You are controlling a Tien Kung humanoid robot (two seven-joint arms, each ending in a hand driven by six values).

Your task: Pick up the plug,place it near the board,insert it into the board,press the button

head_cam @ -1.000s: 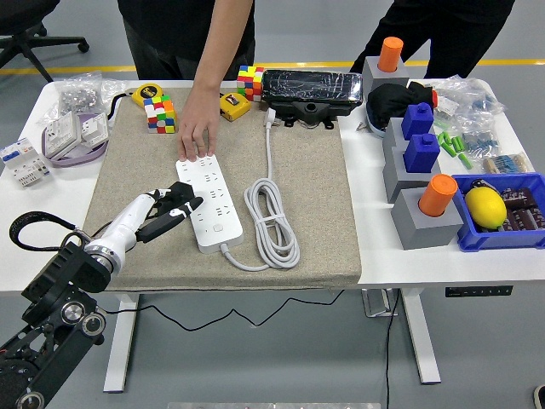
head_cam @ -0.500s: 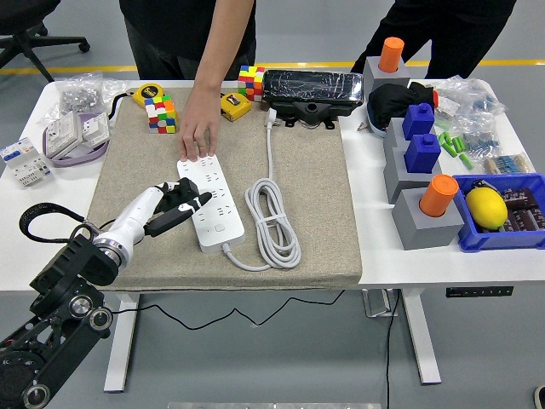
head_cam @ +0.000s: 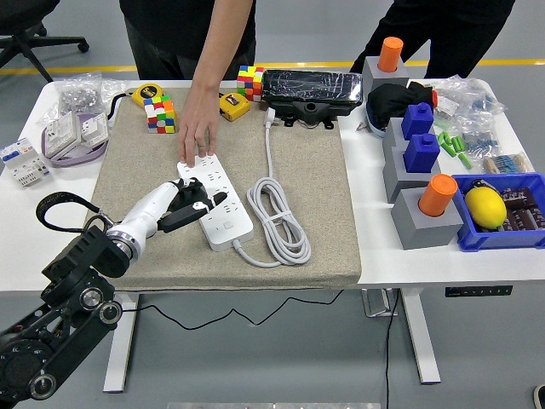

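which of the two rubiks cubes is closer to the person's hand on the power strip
The rubiks cube on the mat's far left corner, just left of the person's hand. The other cube sits farther back, beside the black device.

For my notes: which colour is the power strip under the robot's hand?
White, in the head view: the power strip.

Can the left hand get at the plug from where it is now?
Probably, with a longer reach. The left hand lies over the power strip, while the plug lies farther back on the mat, uncovered; the person's hand presses the strip's far end, left of that path.
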